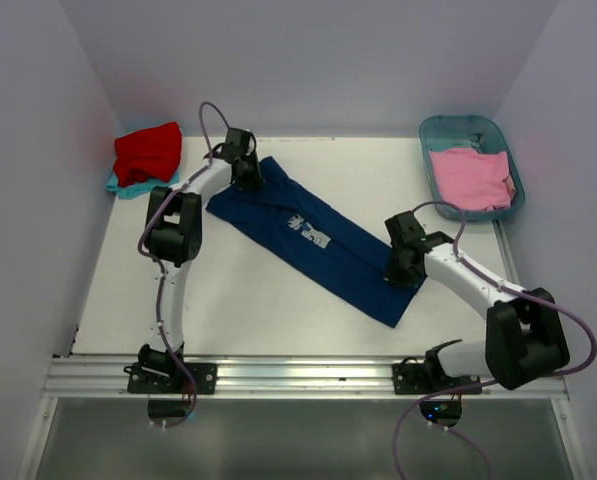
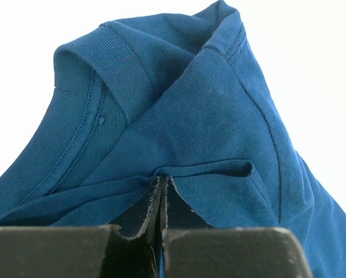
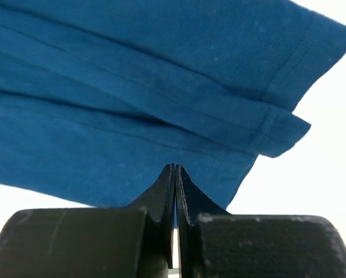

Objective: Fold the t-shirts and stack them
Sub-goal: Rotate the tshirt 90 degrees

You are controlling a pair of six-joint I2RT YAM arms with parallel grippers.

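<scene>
A navy blue t-shirt (image 1: pixel 353 268) with a pale print (image 1: pixel 309 232) lies folded into a long strip, running diagonally across the table. My left gripper (image 1: pixel 246 174) is at its collar end, shut on a fold of the cloth (image 2: pixel 219 116) just below the neckband (image 2: pixel 123 69). At the hem end, my right gripper (image 1: pixel 401 270) is shut on the edge of the shirt (image 3: pixel 132 87). In both wrist views (image 2: pixel 163 179) (image 3: pixel 175 168) the jaws are pressed together with blue cloth at their tips. A red t-shirt (image 1: pixel 148 150) lies on a teal one (image 1: pixel 128 186) at the back left.
A teal plastic tub (image 1: pixel 448 128) stands at the back right with a pink t-shirt (image 1: pixel 470 178) in it. White walls close in the table on three sides. A metal rail (image 1: pixel 298 375) with the arm bases runs along the near edge.
</scene>
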